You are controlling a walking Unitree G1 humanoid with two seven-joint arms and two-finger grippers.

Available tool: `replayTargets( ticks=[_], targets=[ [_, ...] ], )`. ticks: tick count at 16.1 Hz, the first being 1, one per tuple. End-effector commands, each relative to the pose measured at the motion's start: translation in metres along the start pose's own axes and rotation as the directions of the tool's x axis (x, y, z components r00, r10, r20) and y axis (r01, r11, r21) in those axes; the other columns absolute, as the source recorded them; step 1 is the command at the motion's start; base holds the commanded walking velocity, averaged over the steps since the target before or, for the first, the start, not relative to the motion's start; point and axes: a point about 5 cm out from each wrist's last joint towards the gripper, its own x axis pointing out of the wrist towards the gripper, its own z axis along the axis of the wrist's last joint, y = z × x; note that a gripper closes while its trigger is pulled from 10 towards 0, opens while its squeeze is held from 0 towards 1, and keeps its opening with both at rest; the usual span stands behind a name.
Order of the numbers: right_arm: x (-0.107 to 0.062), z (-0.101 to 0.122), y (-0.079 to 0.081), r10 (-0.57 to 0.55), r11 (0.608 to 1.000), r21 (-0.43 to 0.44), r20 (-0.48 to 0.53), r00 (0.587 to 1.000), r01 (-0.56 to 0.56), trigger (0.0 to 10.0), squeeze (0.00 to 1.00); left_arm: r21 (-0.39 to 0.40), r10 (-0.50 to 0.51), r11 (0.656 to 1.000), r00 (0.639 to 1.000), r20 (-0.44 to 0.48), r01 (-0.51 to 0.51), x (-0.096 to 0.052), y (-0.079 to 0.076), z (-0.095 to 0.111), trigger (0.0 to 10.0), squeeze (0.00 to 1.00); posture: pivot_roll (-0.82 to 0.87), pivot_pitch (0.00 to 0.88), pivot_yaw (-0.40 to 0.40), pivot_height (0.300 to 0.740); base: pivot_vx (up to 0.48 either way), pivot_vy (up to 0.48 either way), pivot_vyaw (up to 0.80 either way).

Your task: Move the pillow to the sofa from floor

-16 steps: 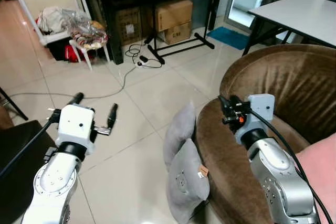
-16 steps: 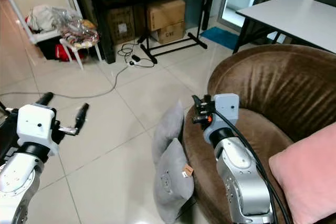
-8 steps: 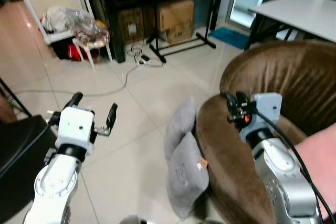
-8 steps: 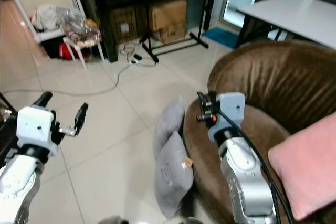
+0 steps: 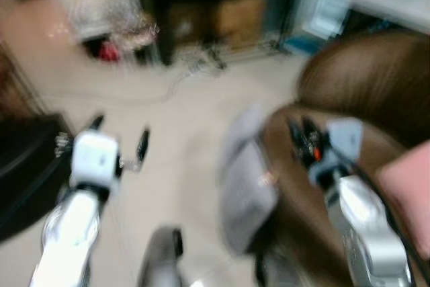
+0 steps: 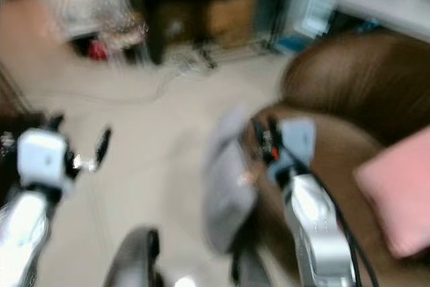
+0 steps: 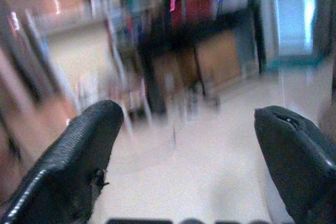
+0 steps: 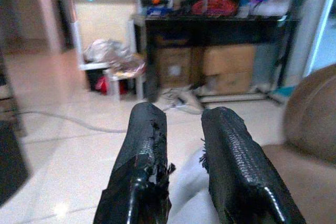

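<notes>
Both eye views are blurred by motion. Two grey pillows (image 5: 243, 183) stand on the tiled floor, leaning against the front of the round brown sofa (image 5: 376, 92). A pink pillow (image 6: 396, 193) lies on the sofa seat at the right. My left gripper (image 5: 121, 138) hangs open over bare floor, well left of the pillows; its wide-apart fingers (image 7: 79, 150) hold nothing. My right gripper (image 5: 299, 132) hovers above the sofa's front rim, just right of the grey pillows. Its fingers (image 8: 147, 145) stand close together with nothing between them.
A black table with cardboard boxes (image 8: 220, 72) under it stands at the back, beside a white chair piled with bags (image 8: 113, 56). A cable (image 8: 58, 119) runs across the floor. A dark object (image 5: 27, 166) sits at my left, and a grey rounded shape (image 5: 161, 260) shows low in front.
The whole picture has blurred and shifted as the camera moved, and a grey shape has come in at the bottom. Both arms hold the same pose relative to me.
</notes>
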Motion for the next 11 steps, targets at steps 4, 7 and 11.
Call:
replayTargets(
  ticks=[4, 7, 11],
  targets=[
    [-0.0001, -0.0049, 0.0039, 0.011, 0.999, 0.050, -0.037, 0.999, -0.009, 10.0, 0.00, -0.090, 0.000, 0.996, 1.000, -0.006, 0.000, 0.0037, 0.0043, 0.0054, 10.0, 1.00, -0.04, 0.027, 0.020, 0.595, 0.000, 0.000, 0.00],
    [-0.0009, -0.0060, 0.0012, 0.027, 1.000, 0.000, -0.023, 0.999, -0.027, 10.0, 1.00, -0.063, 0.001, 0.998, 1.000, -0.001, -0.001, 0.0031, 0.0051, 0.0051, 10.0, 1.00, -0.04, 0.029, 0.018, 0.595, 0.000, 0.000, 0.00],
    [-0.0012, -0.0052, 0.0051, 0.042, 0.996, 0.078, -0.045, 0.998, -0.038, 10.0, 1.00, -0.062, -0.009, 0.998, 1.000, 0.009, 0.009, -0.0012, 0.0039, 0.0065, 10.0, 1.00, -0.04, 0.035, 0.013, 0.595, 0.000, 0.000, 0.00]
  ],
)
